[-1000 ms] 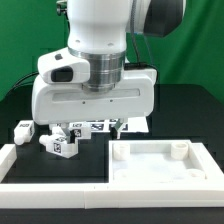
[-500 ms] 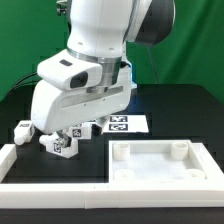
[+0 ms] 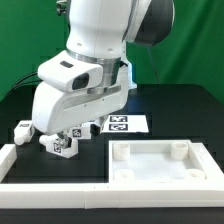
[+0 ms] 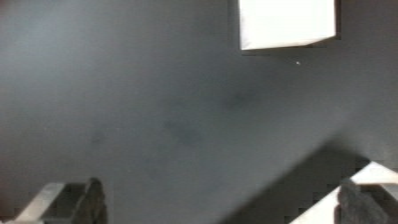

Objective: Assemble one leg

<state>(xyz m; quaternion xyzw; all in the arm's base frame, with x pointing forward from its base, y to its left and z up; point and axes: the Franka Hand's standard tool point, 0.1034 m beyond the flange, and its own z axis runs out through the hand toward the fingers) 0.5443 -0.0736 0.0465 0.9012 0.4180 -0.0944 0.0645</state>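
The arm's white wrist housing (image 3: 85,95) leans over the exterior view's left part of the black table (image 3: 185,110) and hides part of the gripper in that view. The leg (image 3: 62,144), a small white block with black-and-white tags on its faces, lies on the table just below the housing's lower edge. It is close to the white raised border (image 3: 50,195) that runs along the front. A second tagged block (image 3: 22,130) lies further to the exterior view's left, apart from the leg. The marker board (image 3: 122,124) lies flat behind, partly covered by the housing. The large square panel (image 3: 165,162), with its raised rim, sits on the exterior view's right, well apart from the leg.

In the wrist view the gripper (image 4: 205,190) is spread wide (nothing is grasped). Bare table and part of something white, by the right finger, show between its dark fingers (image 4: 68,203). A plain white block (image 4: 288,22) lies on the table, clear of the fingers. No tags show on it, so I cannot tell whether it is the leg.
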